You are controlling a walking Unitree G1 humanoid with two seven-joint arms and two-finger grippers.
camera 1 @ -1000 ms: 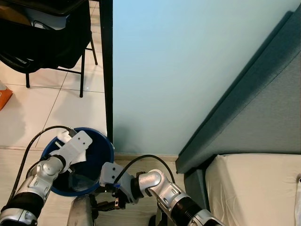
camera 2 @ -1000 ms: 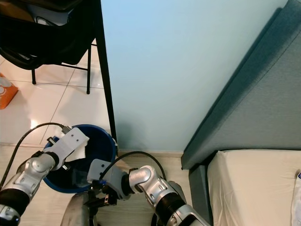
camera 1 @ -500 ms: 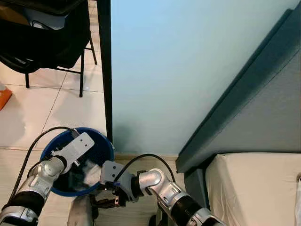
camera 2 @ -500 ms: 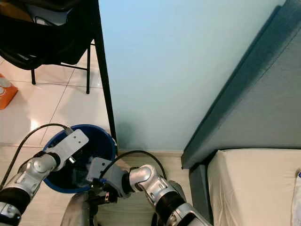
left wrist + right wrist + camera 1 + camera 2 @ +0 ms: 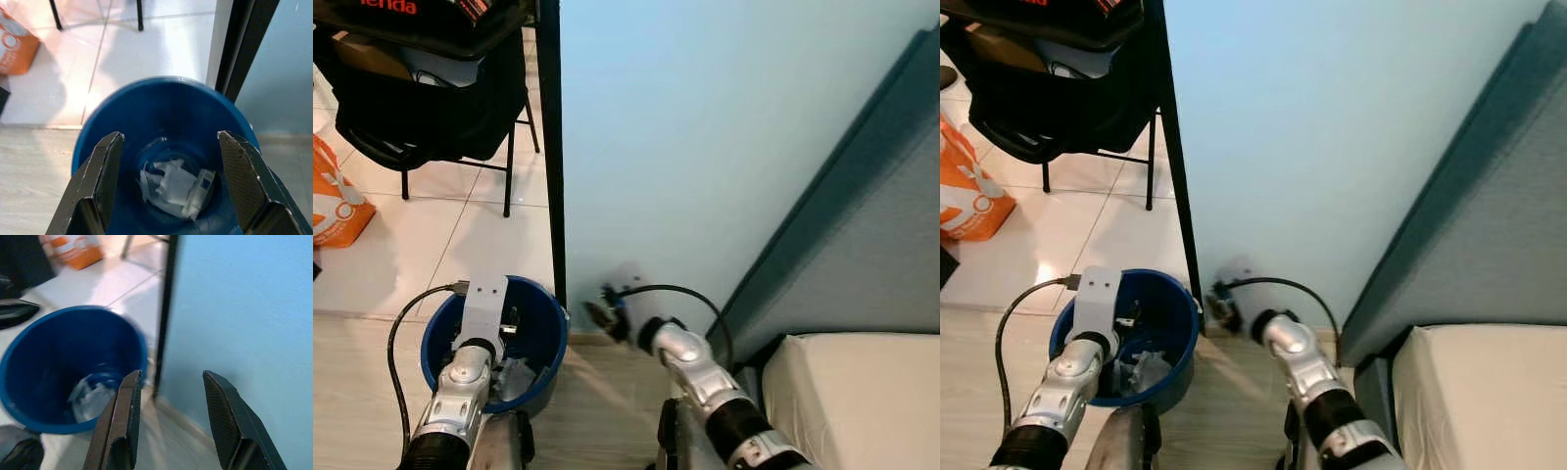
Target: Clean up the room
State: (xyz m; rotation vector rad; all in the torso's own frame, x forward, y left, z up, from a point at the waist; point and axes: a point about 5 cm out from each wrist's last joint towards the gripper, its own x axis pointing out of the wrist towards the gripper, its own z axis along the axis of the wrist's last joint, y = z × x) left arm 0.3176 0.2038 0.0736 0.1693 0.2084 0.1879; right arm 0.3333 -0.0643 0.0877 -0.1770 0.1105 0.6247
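Rubbish (image 5: 175, 188) lies in the bucket (image 5: 122, 127); left gripper (image 5: 168, 183) hangs spread and empty above, right gripper (image 5: 171, 423) spread at three o'clock, well clear of the rim.

Pale blue wall (image 5: 705, 127) (tiled floor (image 5: 431, 235) beyond)

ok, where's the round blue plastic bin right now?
The round blue plastic bin sits on the floor at the robot's front left, beside the black door frame post, directly under the open left gripper, with crumpled white paper inside.
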